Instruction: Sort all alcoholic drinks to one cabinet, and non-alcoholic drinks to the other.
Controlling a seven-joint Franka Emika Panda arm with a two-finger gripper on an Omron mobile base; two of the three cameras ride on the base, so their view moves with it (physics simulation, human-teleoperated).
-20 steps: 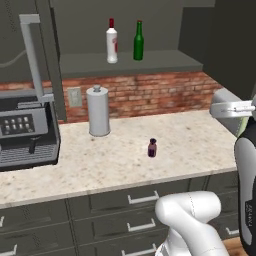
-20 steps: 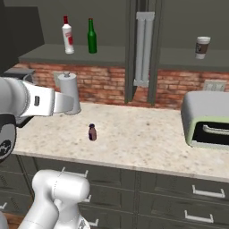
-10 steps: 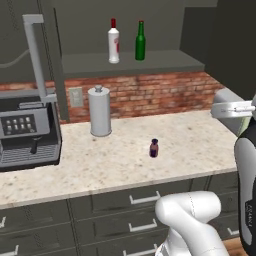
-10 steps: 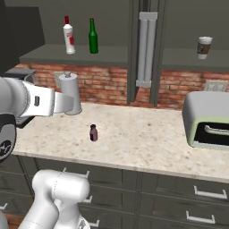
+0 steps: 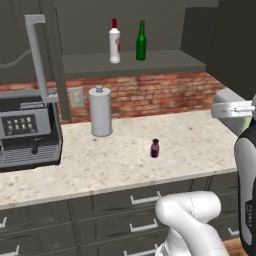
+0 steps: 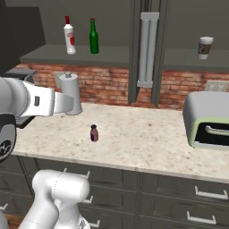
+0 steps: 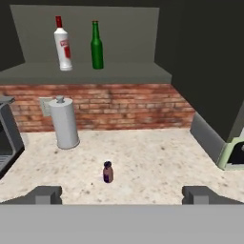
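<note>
Purple and tiny, a bottle [image 7: 108, 172] stands alone at centre frame on the speckled countertop [image 7: 157, 162], between the robot's fingers [image 7: 46, 194], which are spread wide and hold nothing. At upper left, a white bottle [image 7: 62, 45] and green bottle [image 7: 96, 46] share a cabinet shelf [image 7: 86, 72]; a coffee cup [image 6: 205, 47] sits at upper right.
</note>
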